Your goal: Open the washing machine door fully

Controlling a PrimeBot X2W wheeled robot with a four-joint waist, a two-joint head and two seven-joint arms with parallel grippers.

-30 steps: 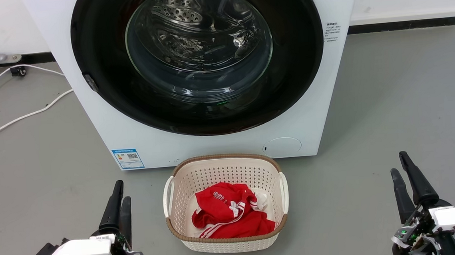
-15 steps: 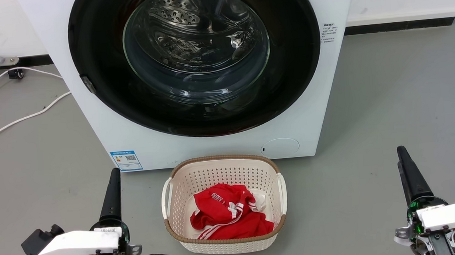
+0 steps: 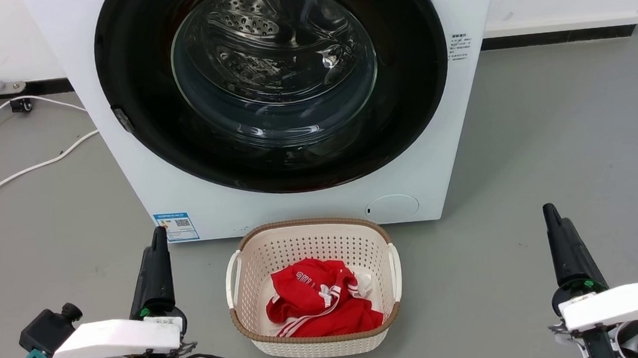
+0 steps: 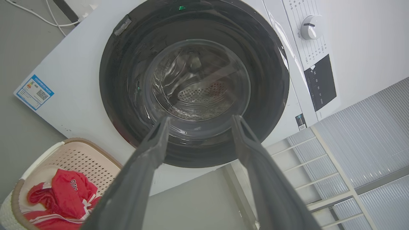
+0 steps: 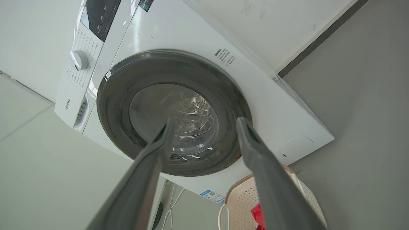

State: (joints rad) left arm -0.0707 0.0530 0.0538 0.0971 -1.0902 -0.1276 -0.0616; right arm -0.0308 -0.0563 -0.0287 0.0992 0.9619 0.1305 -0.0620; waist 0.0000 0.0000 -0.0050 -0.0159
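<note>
The washing machine door (image 3: pixel 273 81) is a glossy black round with a bulging glass centre. It lies flush against the white machine, with a small latch (image 3: pixel 123 119) on its left rim. My left gripper (image 3: pixel 159 238) hovers high over the floor, left of the basket and short of the machine's front. In the left wrist view the left gripper (image 4: pixel 201 119) is open and empty, pointing at the door (image 4: pixel 195 83). My right gripper (image 3: pixel 549 212) hangs at the lower right, away from the machine. It is open too, and the right gripper (image 5: pixel 205 120) faces the door (image 5: pixel 172 111) from a distance.
A cream laundry basket (image 3: pixel 311 223) holding a red garment (image 3: pixel 319 305) stands on the floor just before the machine. White cables (image 3: pixel 26 166) trail over the grey floor at the left. A round white panel cover (image 3: pixel 393 207) sits low on the machine's front.
Both wrists have rolled, so each gripper's two fingers now line up as one in the head view. Both grippers have risen a little. The door is unchanged.
</note>
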